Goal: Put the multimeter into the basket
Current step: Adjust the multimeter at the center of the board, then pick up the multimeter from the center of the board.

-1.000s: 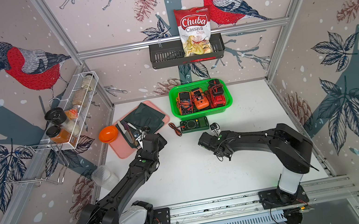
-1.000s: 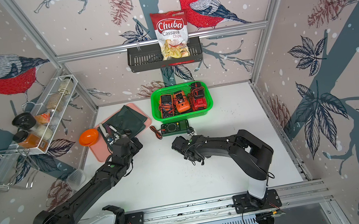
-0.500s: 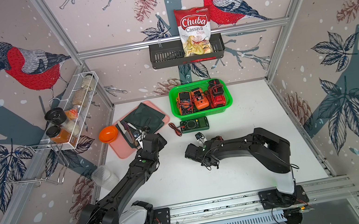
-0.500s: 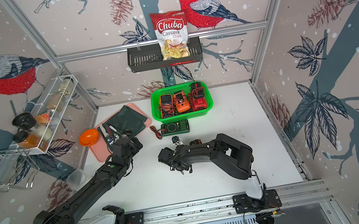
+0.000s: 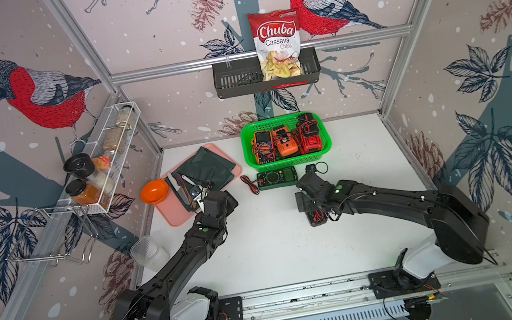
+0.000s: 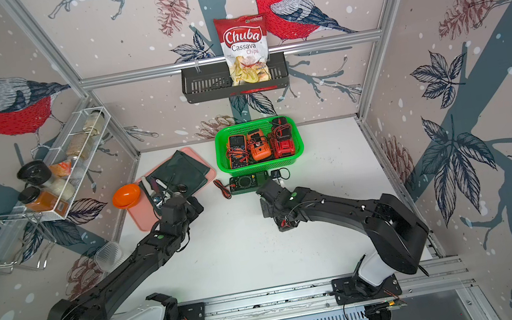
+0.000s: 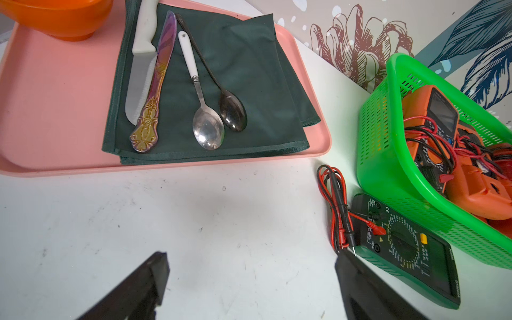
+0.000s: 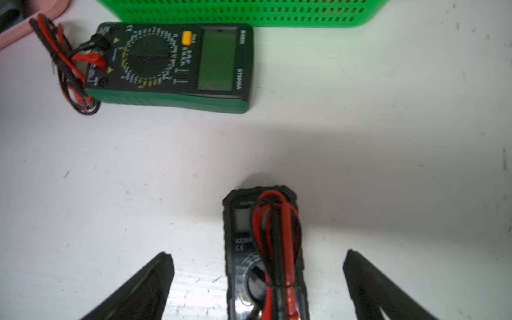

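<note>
Left end effector (image 7: 252, 256) and right end effector (image 8: 257, 255) open; black multimeter (image 8: 238, 249) between right jaws, green multimeter (image 8: 171, 63) just beside basket (image 8: 249, 13).

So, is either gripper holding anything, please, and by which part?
Nothing is held. The right gripper is open, clear of the black multimeter between its jaws; the left gripper is open, empty.

Black lead-wrapped multimeter (image 8: 240, 235) flat; well short of green basket (image 5: 289, 161)
</note>
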You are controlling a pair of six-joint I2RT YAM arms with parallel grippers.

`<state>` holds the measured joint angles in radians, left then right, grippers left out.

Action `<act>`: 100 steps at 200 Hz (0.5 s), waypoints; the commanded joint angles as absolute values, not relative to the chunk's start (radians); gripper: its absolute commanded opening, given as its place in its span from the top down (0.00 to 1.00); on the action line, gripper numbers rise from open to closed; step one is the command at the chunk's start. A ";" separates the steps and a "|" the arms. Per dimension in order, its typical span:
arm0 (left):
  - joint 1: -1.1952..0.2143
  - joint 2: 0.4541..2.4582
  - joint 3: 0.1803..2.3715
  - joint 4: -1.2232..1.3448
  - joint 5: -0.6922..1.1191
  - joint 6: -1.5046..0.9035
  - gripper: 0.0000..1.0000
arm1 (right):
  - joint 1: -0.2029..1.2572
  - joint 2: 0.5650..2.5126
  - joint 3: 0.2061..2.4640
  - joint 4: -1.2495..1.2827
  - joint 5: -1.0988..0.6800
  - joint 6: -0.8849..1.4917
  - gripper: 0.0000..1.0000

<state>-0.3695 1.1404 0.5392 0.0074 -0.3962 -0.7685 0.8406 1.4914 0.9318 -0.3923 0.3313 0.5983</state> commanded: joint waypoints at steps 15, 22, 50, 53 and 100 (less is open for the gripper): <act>-0.365 1.156 0.557 0.015 -0.403 -0.756 0.03 | 0.746 1.465 0.872 -0.314 0.171 0.542 0.00; -0.365 1.158 0.557 0.016 -0.400 -0.756 0.03 | 0.736 1.471 0.867 -0.312 0.156 0.531 0.00; -0.365 1.174 0.558 0.026 -0.396 -0.758 0.03 | 0.727 1.511 0.863 -0.311 0.129 0.490 0.00; -0.365 1.175 0.559 0.025 -0.394 -0.758 0.03 | 0.727 1.513 0.863 -0.312 0.129 0.488 0.00; -0.365 1.201 0.571 0.027 -0.387 -0.756 0.03 | 0.729 1.601 0.866 -0.295 0.115 0.458 0.00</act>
<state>-0.3695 1.1938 0.5606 0.0101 -0.3889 -0.7658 0.7261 1.5673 0.8646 -0.3214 0.1337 0.4923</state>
